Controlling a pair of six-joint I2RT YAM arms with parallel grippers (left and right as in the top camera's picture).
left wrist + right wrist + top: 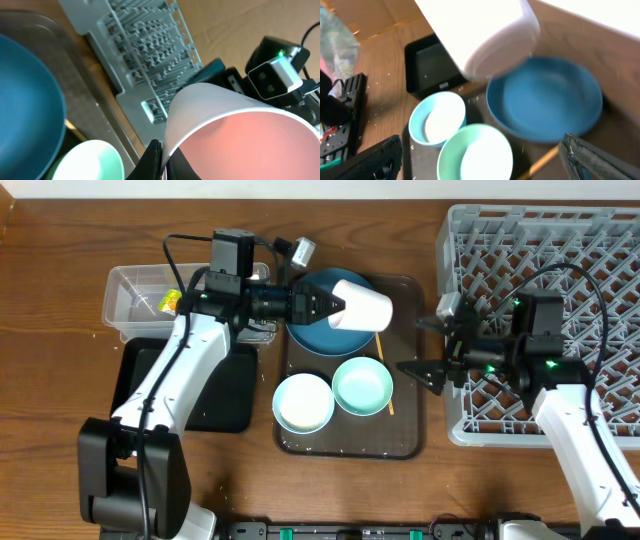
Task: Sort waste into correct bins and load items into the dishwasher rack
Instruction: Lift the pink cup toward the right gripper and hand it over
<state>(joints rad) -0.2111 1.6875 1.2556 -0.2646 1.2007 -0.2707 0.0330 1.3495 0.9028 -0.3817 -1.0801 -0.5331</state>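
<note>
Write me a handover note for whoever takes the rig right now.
Left gripper shut on the white-pink cup, held over the dark-blue plate. Right gripper open and empty at the grey rack, left edge.
White bowl, mint bowl, plate, wooden stick: on the brown tray. Yellow wrapper in the clear tub.
Done: wrapper binned.
Left: cup, bowls, plate, stick into the rack.

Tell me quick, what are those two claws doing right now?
Left gripper: closed on the rim of the white-pink cup.
Right gripper: open, holding nothing.
</note>
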